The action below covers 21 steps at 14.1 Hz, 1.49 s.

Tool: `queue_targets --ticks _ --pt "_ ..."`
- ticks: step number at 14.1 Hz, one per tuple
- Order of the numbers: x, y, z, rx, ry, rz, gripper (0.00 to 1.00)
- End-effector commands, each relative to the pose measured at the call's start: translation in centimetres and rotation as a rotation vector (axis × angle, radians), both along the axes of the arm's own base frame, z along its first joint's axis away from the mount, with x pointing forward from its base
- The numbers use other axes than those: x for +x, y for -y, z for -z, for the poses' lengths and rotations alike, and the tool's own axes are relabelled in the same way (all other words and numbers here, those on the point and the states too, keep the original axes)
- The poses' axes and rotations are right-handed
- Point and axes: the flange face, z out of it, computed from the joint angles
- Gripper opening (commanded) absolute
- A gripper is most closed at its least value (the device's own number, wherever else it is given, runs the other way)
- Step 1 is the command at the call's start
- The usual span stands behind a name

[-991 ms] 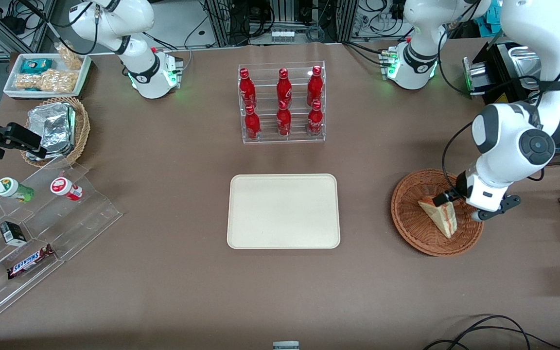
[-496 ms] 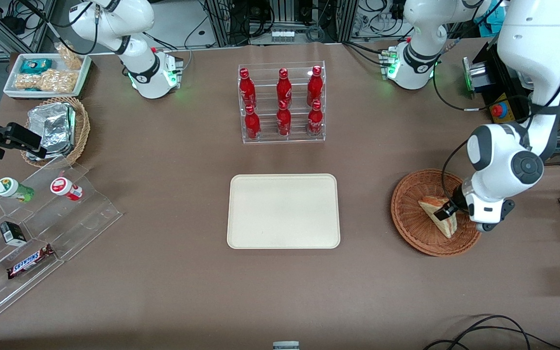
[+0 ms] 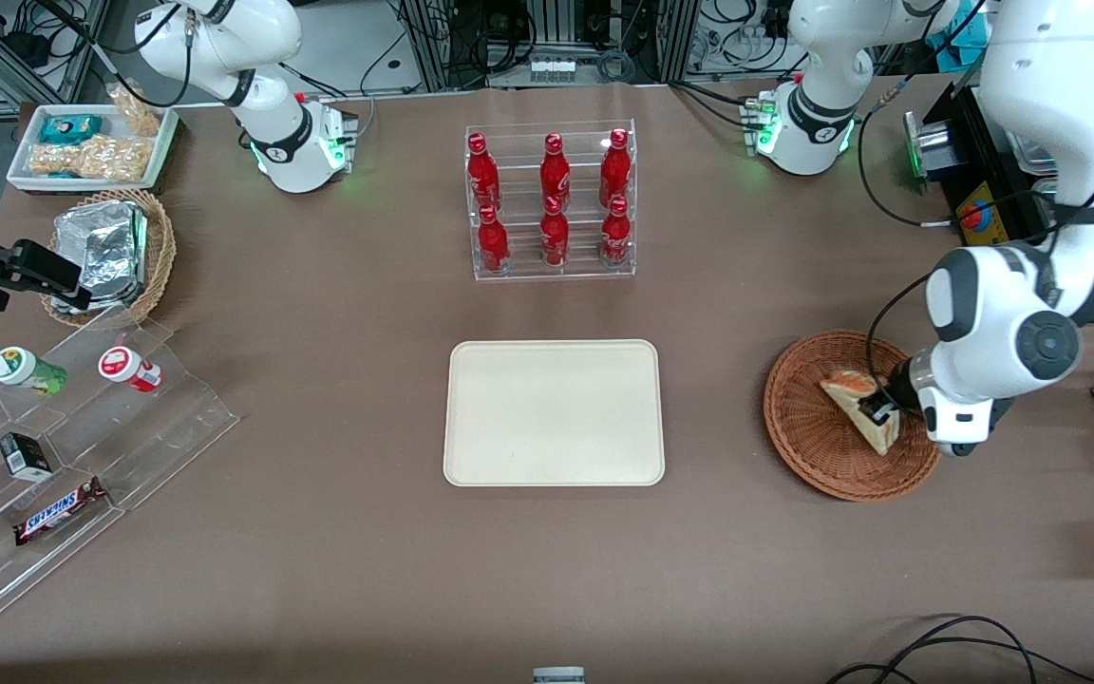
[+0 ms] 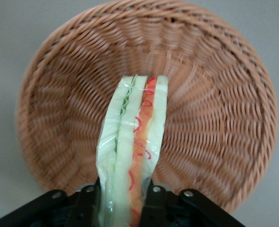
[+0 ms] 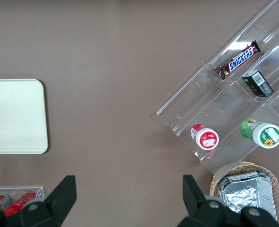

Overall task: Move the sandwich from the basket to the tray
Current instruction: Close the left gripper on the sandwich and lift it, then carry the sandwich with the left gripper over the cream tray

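The sandwich (image 3: 853,396), a plastic-wrapped wedge of white bread with green and red-orange layers, is being lifted from the round reddish-brown wicker basket (image 3: 808,446) toward the working arm's end of the table. My gripper (image 3: 881,412) is above the basket with its black fingers (image 4: 88,203) pressed against both flat sides of the sandwich (image 4: 135,146), shut on it. In the wrist view the basket wall (image 4: 215,94) rings the wedge. The cream-beige tray (image 3: 554,412) lies flat at mid-table with nothing on it.
A clear rack of red bottles (image 3: 552,201) stands farther from the front camera than the tray. Toward the parked arm's end are a tan basket of foil packets (image 3: 110,252), a white snack tray (image 3: 91,144) and stepped acrylic shelves (image 3: 72,456) with snacks.
The gripper came down into the basket and its fingers closed on the sandwich; the wedge began to rise out of the basket.
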Motion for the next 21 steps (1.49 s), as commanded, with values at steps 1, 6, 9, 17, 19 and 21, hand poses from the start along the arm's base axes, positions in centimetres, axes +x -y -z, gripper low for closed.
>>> queue_targets --ticks 1,6,9,17,19,21 --pt "0.6 3.9 -5.1 0.018 -0.087 0.057 0.06" --pt "-0.5 19.2 -5.4 -0.009 -0.048 0.222 0.05" --pt "-1.8 29.5 -3.7 0.033 0.1 0.508 0.06" --pt "-5.2 48.1 2.1 -0.047 0.224 0.668 0.04" --pt "-5.5 49.2 3.6 -0.069 0.244 0.666 0.04" --pt "-6.3 50.1 4.3 -0.091 0.242 0.675 0.04"
